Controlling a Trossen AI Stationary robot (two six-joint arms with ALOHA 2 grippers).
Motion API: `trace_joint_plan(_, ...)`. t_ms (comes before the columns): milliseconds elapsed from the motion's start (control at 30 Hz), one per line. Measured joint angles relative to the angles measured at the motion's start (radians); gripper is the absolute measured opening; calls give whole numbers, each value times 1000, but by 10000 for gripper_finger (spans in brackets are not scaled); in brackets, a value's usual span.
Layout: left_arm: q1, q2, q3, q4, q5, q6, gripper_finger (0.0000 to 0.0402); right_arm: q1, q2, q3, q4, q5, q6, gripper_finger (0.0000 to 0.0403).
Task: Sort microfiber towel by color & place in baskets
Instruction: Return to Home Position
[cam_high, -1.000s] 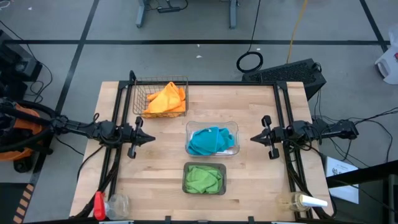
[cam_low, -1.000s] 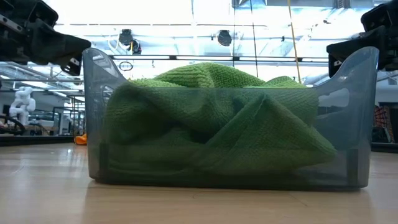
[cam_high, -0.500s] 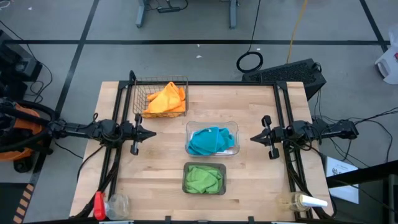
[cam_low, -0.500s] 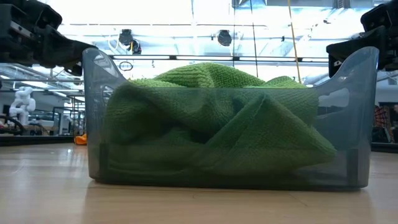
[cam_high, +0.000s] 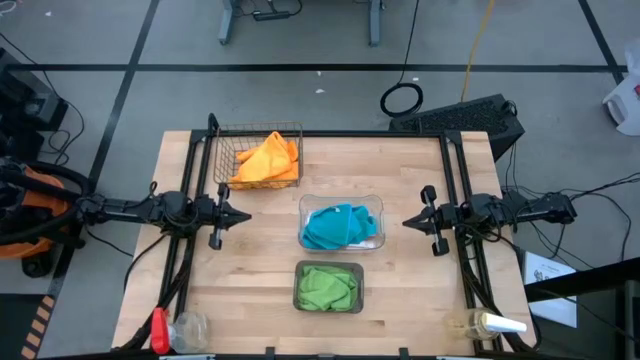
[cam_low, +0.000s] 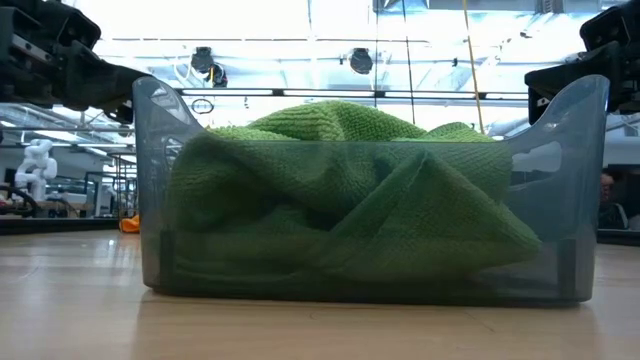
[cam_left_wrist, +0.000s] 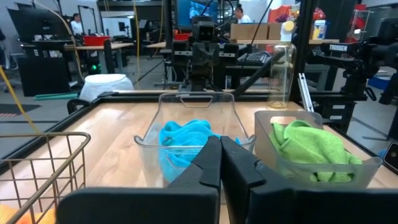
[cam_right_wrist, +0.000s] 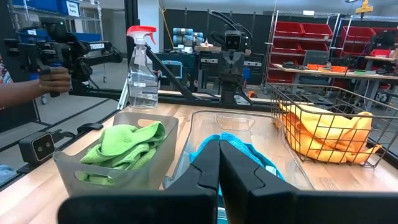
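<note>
High view: looks straight down on a wooden table (cam_high: 400, 290) with bare board open to the left and right of three containers set down the middle. Shows black frame rails (cam_high: 460, 180) running along the left, right and far edges. Finds a clear bottle (cam_high: 185, 328) at the near right corner and a spray bottle (cam_high: 485, 323) at the near left corner, both well apart from the containers.

Places the left gripper (cam_high: 244, 217) over the left part of the board, pointing right, just on the near side of the wire basket (cam_high: 222, 160) and clear of it. Places the right gripper (cam_high: 407, 222) over the right part, pointing left, near the clear tray (cam_high: 375, 205) but apart from it. Shows in both wrist views fingers pressed together with nothing between them.

Holds the orange-yellow towels (cam_high: 268, 160) bunched in the wire basket, far left. Holds the teal-blue towels (cam_high: 335, 226) in the clear tray at the centre. Holds the light green towels (cam_high: 326, 288) in the grey tray (cam_high: 300, 285), nearest the near edge; in the low view rises heaped above that tray's rim
</note>
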Motion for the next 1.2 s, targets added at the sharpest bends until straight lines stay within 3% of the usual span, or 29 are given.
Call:
trace_joint_plan(267, 0, 0, 0, 10, -2, 0, 29, 0, 0, 0, 0, 0, 0, 0)
trace_joint_plan(1200, 0, 0, 0, 31, -6, 1, 32, 0, 0, 0, 0, 0, 0, 0)
